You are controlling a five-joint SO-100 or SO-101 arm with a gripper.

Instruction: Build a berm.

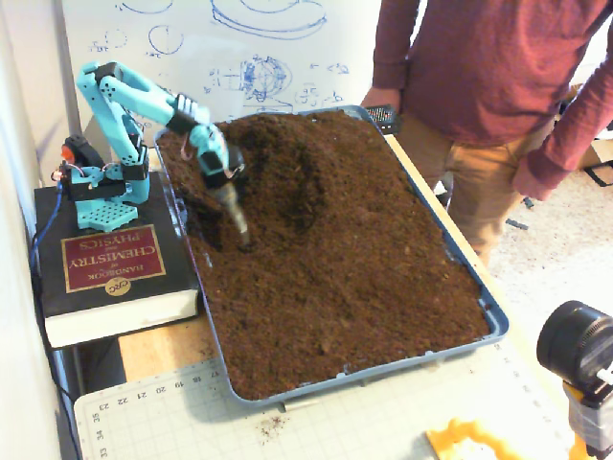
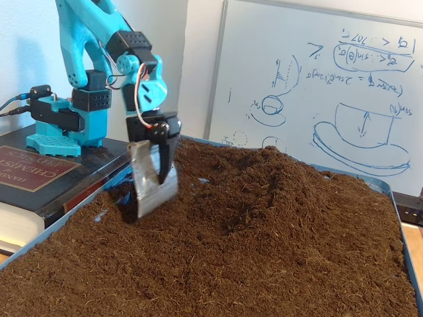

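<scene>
Right of the fingers [image 2: 155, 191] (low view) rises the berm [image 2: 268, 175].

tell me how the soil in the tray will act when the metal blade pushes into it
The soil looks dry and crumbly, so it will probably pile ahead of the blade rather than move as a slab. The berm has sloped sides, so pushed-up grains may slump back. It seems light, likely giving little resistance.

Dark brown soil [image 1: 354, 249] fills a blue tray [image 1: 493, 311]. The arm [image 1: 144, 96] is turquoise with black joints. Its scoop blade [image 2: 151, 179] is silvery grey. The handbook [image 1: 110, 264] is black and maroon.
</scene>
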